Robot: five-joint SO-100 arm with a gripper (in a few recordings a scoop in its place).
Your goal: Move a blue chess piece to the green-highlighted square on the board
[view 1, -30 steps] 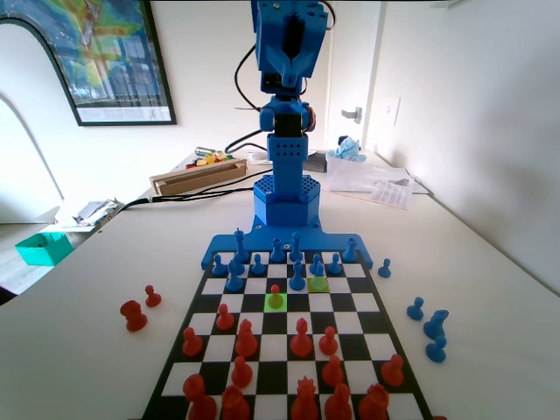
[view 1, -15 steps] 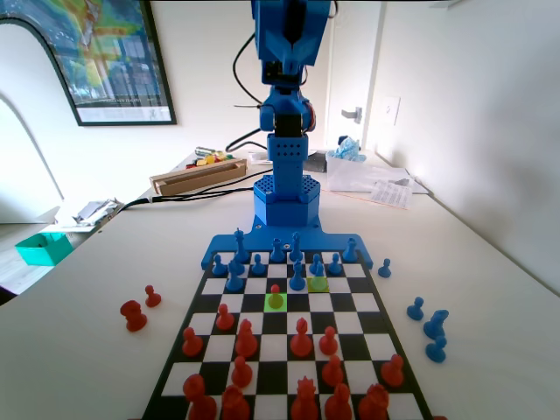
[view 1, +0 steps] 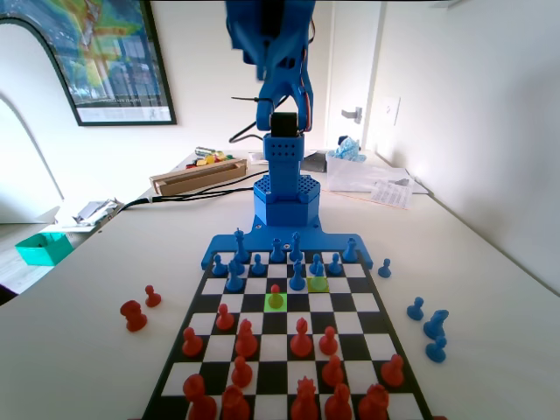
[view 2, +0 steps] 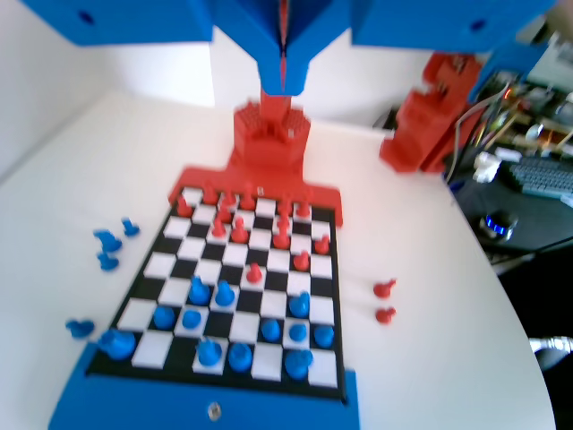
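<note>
The board lies before the blue arm, whose upper part is raised high. The green-highlighted square carries a red pawn. Several blue pawns stand in the far rows, one just behind that square and another behind a duller olive square. In the wrist view my gripper hangs far above the board, its jaws pressed together with nothing between them. That same red pawn shows mid-board there, with blue pawns nearer the lower edge.
Red pieces fill the near rows in the fixed view. Off the board lie blue pieces at the right and two red ones at the left. A wooden box, papers and a teal tray sit further back.
The arm's raised upper part has swung toward the left of the fixed view. No piece on the board has moved.
</note>
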